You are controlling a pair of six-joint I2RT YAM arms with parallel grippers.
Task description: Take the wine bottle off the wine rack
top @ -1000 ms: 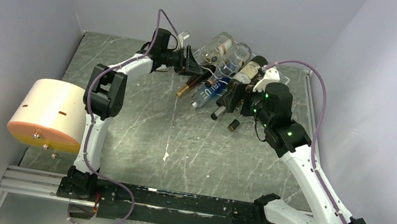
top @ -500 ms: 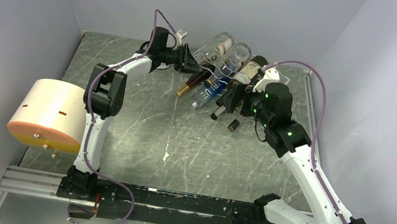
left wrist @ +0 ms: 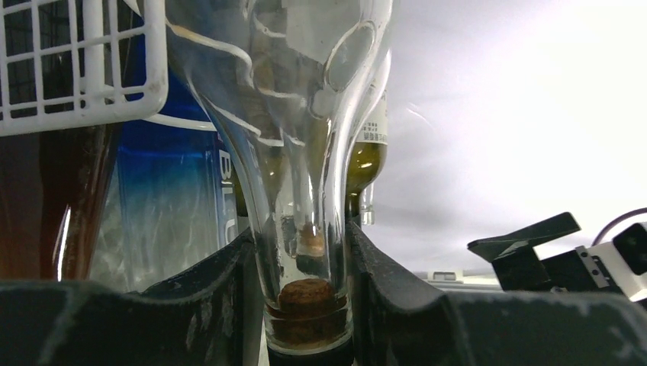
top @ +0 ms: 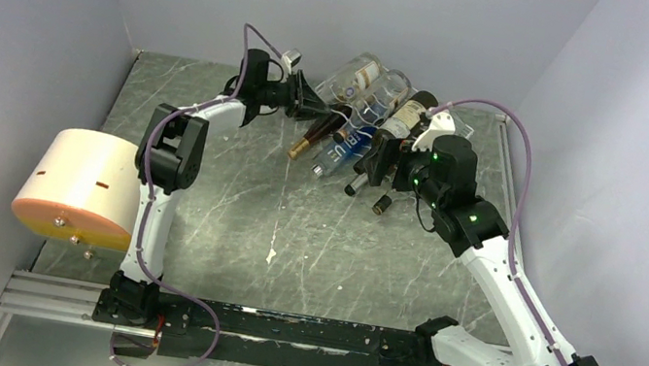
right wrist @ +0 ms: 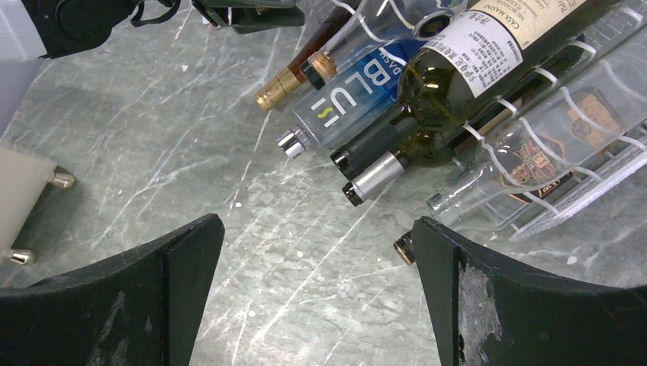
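jaws clamped shut on the left gripper (left wrist: 305,282), squeezing the slim corked neck of the clear glass bottle (left wrist: 305,114). right gripper (right wrist: 317,282) gapes wide over the grey veined table (right wrist: 191,152), holding nothing. the bottle's smooth and see-through, shoulders flaring out from the neck, a brown cork plugging the mouth. its body lies tilted in the white wire rack (left wrist: 84,69) at the table's far side. alongside it, a blue bottle (right wrist: 366,88) and a dark green bottle (right wrist: 458,76) with a paper label.
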